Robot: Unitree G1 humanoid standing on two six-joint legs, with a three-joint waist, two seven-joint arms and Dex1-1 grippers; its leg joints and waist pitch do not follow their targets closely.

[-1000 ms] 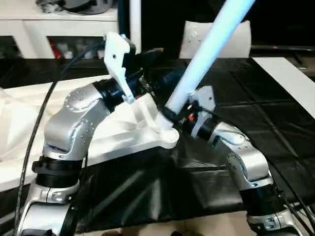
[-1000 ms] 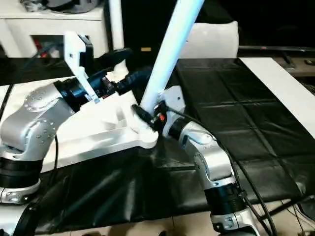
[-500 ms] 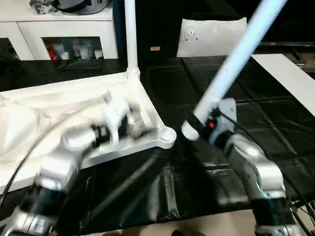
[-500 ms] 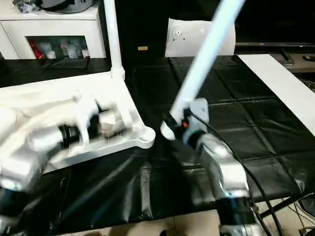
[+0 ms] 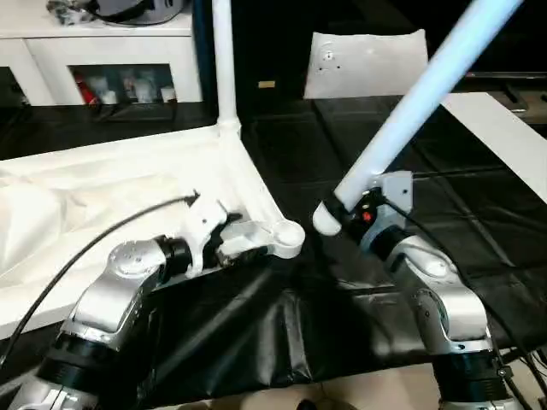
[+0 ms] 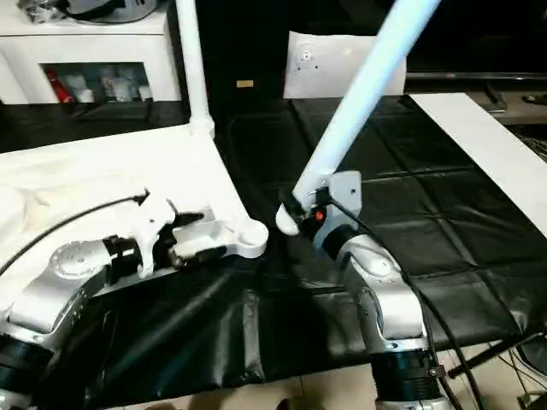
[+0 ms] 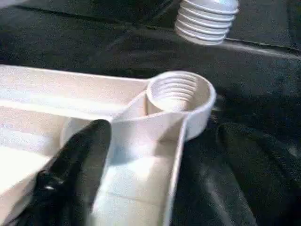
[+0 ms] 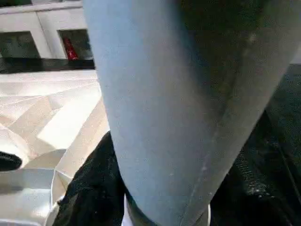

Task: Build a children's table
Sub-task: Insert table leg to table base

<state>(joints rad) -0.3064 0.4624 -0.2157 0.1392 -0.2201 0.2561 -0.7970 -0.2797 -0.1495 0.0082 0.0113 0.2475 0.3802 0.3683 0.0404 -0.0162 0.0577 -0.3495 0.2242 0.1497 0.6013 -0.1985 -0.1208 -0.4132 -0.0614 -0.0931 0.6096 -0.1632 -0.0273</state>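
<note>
Gripping leg (image 5: 402,128), right gripper (image 5: 346,213); left gripper (image 5: 244,243) prob. open nr socket (image 5: 288,237).

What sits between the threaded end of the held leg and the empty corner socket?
Nothing but bare black cover between the leg's threaded end and the corner socket, as the left wrist view shows.

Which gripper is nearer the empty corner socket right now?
Left. The left gripper sits at the tabletop's edge right beside the empty corner socket; the right gripper holds the leg just off to its side.
</note>
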